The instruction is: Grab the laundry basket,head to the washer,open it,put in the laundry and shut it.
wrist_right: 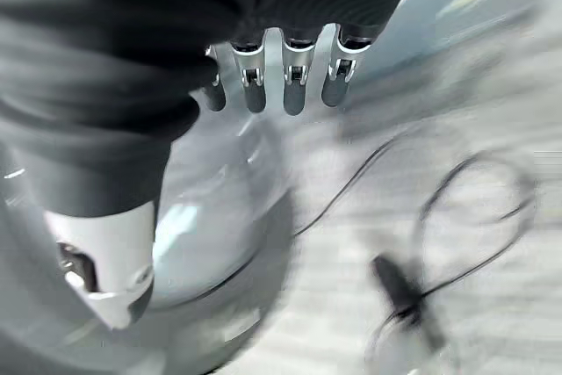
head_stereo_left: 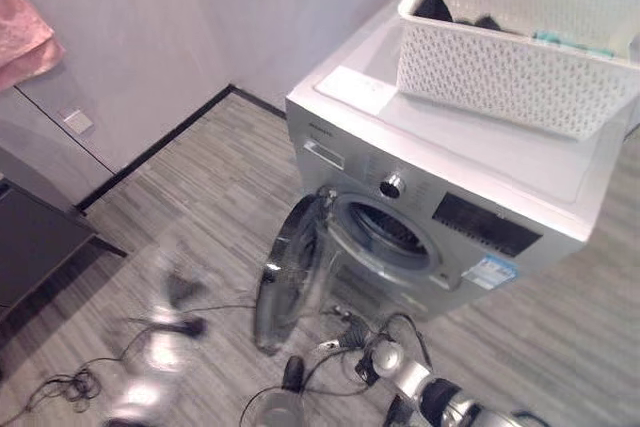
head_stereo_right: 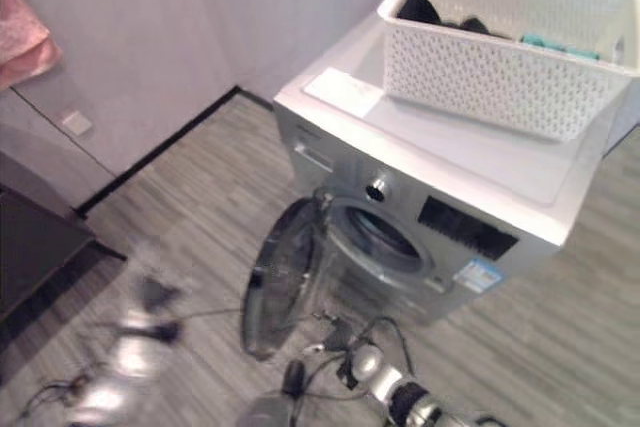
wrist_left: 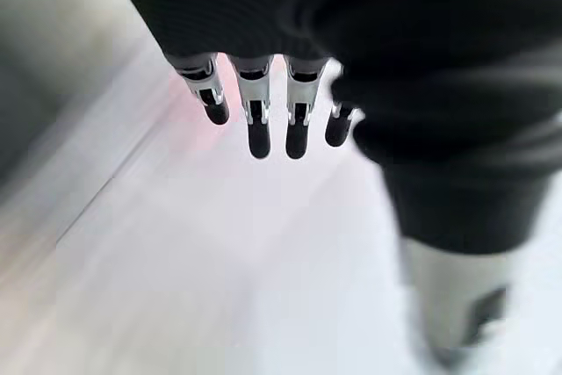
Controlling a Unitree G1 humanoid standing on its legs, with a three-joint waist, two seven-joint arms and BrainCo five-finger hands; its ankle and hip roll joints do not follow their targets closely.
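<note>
The washer point(head_stereo_left: 440, 207) door point(head_stereo_left: 290, 272) hangs open at eight o'clock; the laundry basket point(head_stereo_left: 520, 47) sits on top. Both robot hands, left point(wrist_left: 263, 103) and right point(wrist_right: 281, 76), are open, holding nothing. A careless lift could tip the basket off.

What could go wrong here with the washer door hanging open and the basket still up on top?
The open washer door swings out over the floor near the right hand, so an arm could knock it. The laundry basket sits atop the washer toward its far edge, with clothes inside; a clumsy reach might push it off.
</note>
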